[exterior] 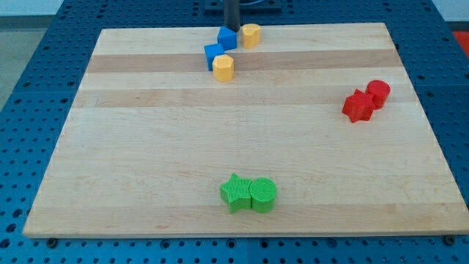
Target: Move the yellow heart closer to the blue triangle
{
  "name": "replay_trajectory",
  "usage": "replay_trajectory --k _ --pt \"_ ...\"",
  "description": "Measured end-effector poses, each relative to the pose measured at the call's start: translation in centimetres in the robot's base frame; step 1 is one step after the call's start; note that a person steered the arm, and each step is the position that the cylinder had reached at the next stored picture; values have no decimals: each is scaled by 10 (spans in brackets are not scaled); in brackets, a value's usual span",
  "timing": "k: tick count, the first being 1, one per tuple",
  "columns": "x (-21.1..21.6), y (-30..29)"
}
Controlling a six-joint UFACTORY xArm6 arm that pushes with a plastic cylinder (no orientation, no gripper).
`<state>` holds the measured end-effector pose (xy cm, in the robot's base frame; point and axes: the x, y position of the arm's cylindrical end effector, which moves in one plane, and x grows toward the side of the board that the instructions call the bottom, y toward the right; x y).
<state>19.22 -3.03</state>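
Note:
Near the top edge of the wooden board [146, 147] sits a tight cluster of blocks. A blue block [227, 37], possibly the triangle, sits just left of a yellow block [250, 34] that looks like the heart. Below them, a second blue block [214, 55] touches a second yellow block [223, 67] with flat sides. My rod comes down from the view's top. My tip [231, 27] stands just behind the upper blue block, to the left of the upper yellow block.
A red star-like block [358, 105] and a red round block [378, 93] touch at the view's right. A green star [234, 192] and a green round block [263, 194] touch near the bottom middle. Blue pegboard [29, 88] surrounds the board.

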Motion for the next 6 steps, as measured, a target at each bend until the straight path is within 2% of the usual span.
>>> replay_trajectory --k 1,3,5,6 --pt "1 11" --pt "0 102" --pt "1 98" --pt "5 69"
